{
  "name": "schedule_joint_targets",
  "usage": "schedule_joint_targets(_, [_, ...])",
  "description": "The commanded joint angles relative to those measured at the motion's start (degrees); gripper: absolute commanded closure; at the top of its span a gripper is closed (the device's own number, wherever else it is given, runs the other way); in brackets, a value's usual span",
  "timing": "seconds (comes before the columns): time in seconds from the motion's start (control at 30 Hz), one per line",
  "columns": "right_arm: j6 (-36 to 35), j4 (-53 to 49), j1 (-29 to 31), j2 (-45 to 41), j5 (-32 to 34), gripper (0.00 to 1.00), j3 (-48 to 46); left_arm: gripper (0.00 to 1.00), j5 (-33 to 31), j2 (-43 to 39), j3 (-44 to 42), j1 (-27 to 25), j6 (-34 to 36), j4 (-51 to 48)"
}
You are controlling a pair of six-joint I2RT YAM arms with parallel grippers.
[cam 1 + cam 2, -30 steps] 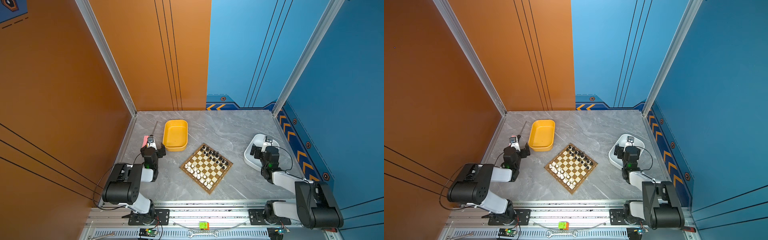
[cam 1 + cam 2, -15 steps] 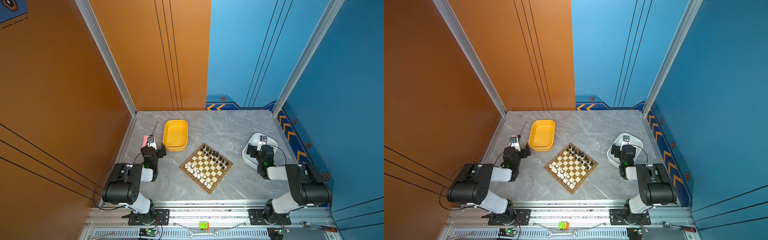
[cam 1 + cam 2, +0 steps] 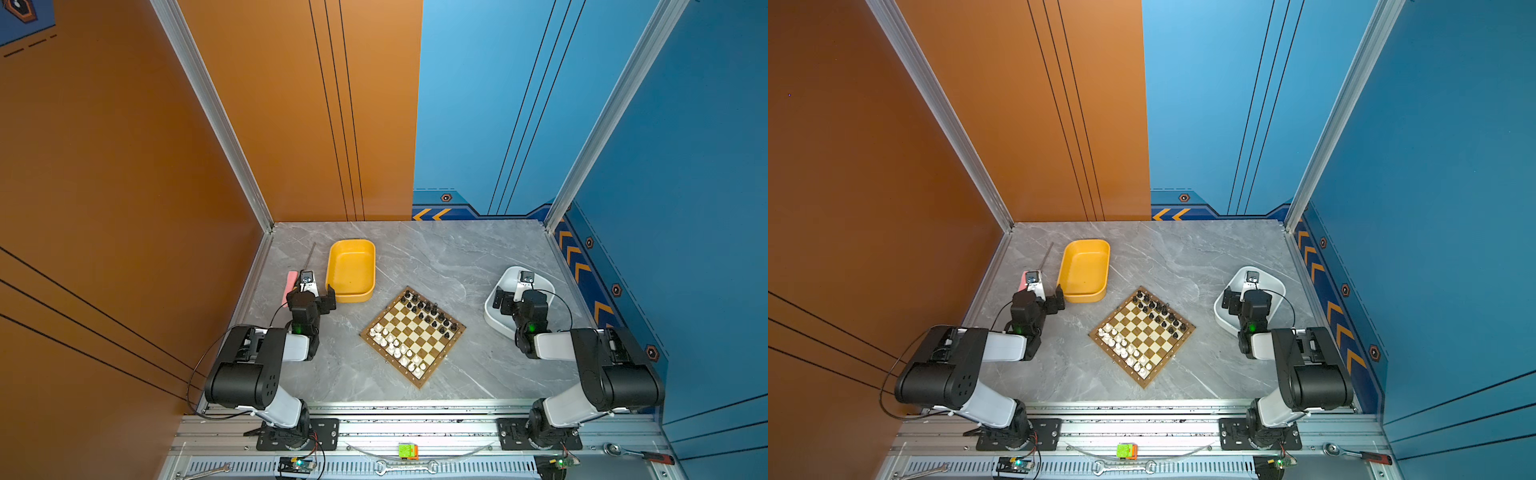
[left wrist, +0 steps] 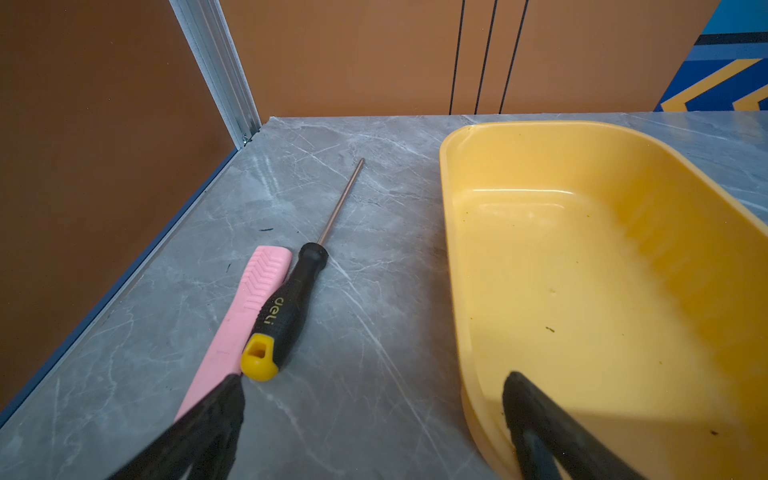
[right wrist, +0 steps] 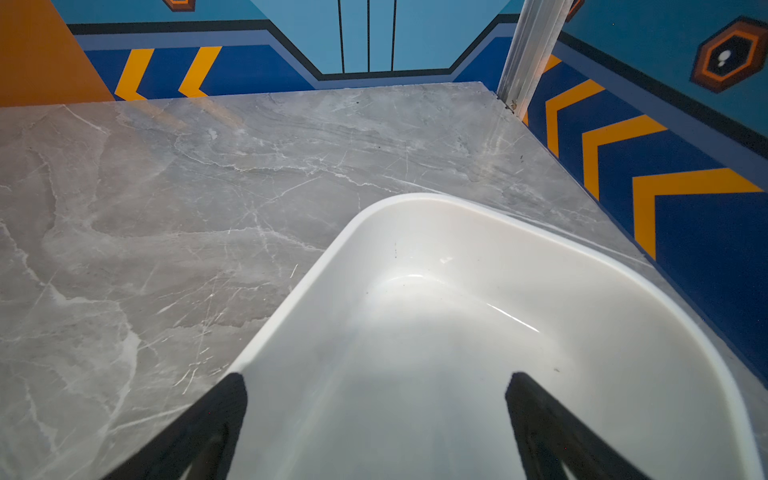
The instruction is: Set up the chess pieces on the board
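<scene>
The board lies turned like a diamond in the middle of the grey table. Black chess pieces fill its far right side and white chess pieces its near left side. My left gripper stands open and empty between the yellow tray and a screwdriver. My right gripper hangs open and empty over the white tray. Neither wrist view shows the board.
The yellow tray and the white tray hold nothing. A black screwdriver and a pink tool lie by the left wall. Wrenches lie on the front rail.
My right arm has folded back towards its base, and its gripper has shifted slightly left over the white tray. The left gripper has shifted slightly right, and the pieces have not moved.
</scene>
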Motion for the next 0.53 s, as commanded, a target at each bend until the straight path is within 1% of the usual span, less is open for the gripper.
schedule_joint_targets(0.0, [-0.3, 0.5, -0.1, -0.3, -0.6, 0.00, 0.9, 0.02, -1.2, 0.5, 1.0, -0.2, 1.2, -1.4])
schedule_joint_targets(0.2, [-0.2, 0.4, -0.2, -0.3, -0.9, 0.00, 1.0, 0.02, -1.2, 0.5, 1.0, -0.2, 1.2, -1.3])
schedule_joint_targets(0.27, [0.1, 0.1, -0.9, -0.2, -2.1, 0.00, 1.2, 0.02, -1.1, 0.6, 1.0, -0.2, 1.2, -1.4])
schedule_joint_targets(0.5, [-0.1, 0.4, -0.4, -0.3, -1.3, 0.00, 1.0, 0.02, -1.1, 0.5, 1.0, -0.2, 1.2, -1.4])
